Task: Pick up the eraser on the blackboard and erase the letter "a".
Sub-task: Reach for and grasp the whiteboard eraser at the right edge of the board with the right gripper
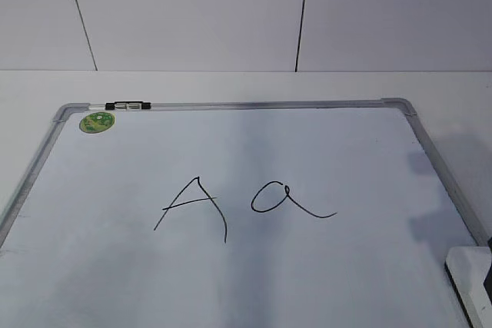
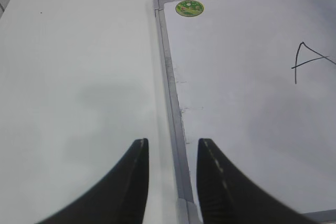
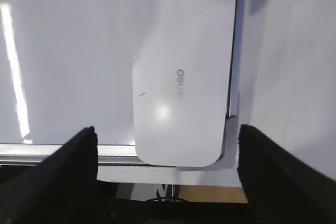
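Hovering our right hand [image 3: 167, 182], spread wide and empty, over the eraser [image 3: 181, 72] at the blackboard [image 1: 307, 282] corner, lower right of the exterior frame. Letter "a" [image 1: 286, 199] sits mid-board, untouched. Left hand [image 2: 172, 182] idles open over the frame edge. Worry: a finger could snag the frame, since the eraser hugs it.

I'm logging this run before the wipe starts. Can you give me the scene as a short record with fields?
board: blackboard, lying flat on the table
writing: capital A left of letter "a", both intact
eraser: eraser at the board's near right corner, not gripped
right gripper: right gripper open, fingers on either side of the eraser
left gripper: left gripper open, above the board's left frame
extra: green magnet, top left corner
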Controlling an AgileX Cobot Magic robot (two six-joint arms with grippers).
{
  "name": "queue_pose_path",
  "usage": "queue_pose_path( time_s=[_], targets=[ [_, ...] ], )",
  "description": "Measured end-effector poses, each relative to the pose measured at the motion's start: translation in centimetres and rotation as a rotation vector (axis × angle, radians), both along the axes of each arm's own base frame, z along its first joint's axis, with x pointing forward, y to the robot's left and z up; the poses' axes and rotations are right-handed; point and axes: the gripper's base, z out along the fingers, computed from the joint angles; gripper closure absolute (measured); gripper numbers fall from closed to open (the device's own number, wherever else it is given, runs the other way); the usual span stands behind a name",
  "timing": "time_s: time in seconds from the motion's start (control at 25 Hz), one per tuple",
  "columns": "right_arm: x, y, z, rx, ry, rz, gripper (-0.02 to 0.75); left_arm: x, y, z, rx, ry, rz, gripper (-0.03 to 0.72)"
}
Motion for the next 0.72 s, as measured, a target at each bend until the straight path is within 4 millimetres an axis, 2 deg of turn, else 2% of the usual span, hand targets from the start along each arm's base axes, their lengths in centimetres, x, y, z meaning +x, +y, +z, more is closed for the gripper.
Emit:
queue_pose_path(
  time_s=[0.72],
  targets=[
    [0.27, -0.27, -0.01, -0.032, -0.025, 0.013, 0.104, 0.0, -0.04, 0.0, -0.004, 0.0, -0.003, 0.451]
  ],
)
